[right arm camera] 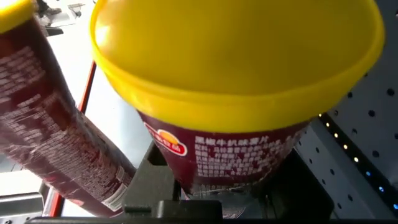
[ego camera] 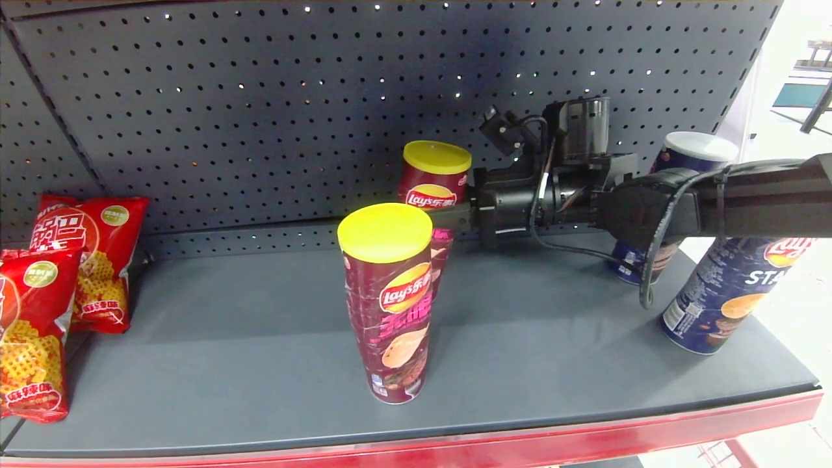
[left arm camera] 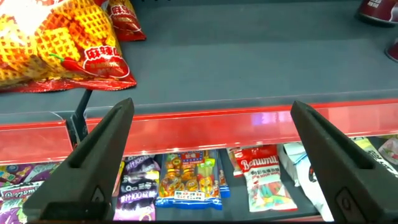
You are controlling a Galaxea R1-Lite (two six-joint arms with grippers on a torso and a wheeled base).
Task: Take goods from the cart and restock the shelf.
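Observation:
A maroon chip can with a yellow lid (ego camera: 434, 177) is upright at the back of the grey shelf (ego camera: 260, 338), close to the pegboard wall. My right gripper (ego camera: 450, 221) comes in from the right and is shut on its body; in the right wrist view this can (right arm camera: 236, 74) sits close between the fingers. Its base is hidden behind a second, identical can (ego camera: 390, 299), which stands free at the shelf's middle front and also appears as the can (right arm camera: 56, 143) beside the held one. My left gripper (left arm camera: 214, 168) hangs open below the shelf's red front edge (left arm camera: 205, 127), holding nothing.
Two blue chip cans (ego camera: 725, 292) (ego camera: 686, 159) stand at the shelf's right end, under and behind my right arm. Red snack bags (ego camera: 97, 260) (ego camera: 32, 331) lean at the left end. Packets of sweets (left arm camera: 189, 180) fill the shelf below.

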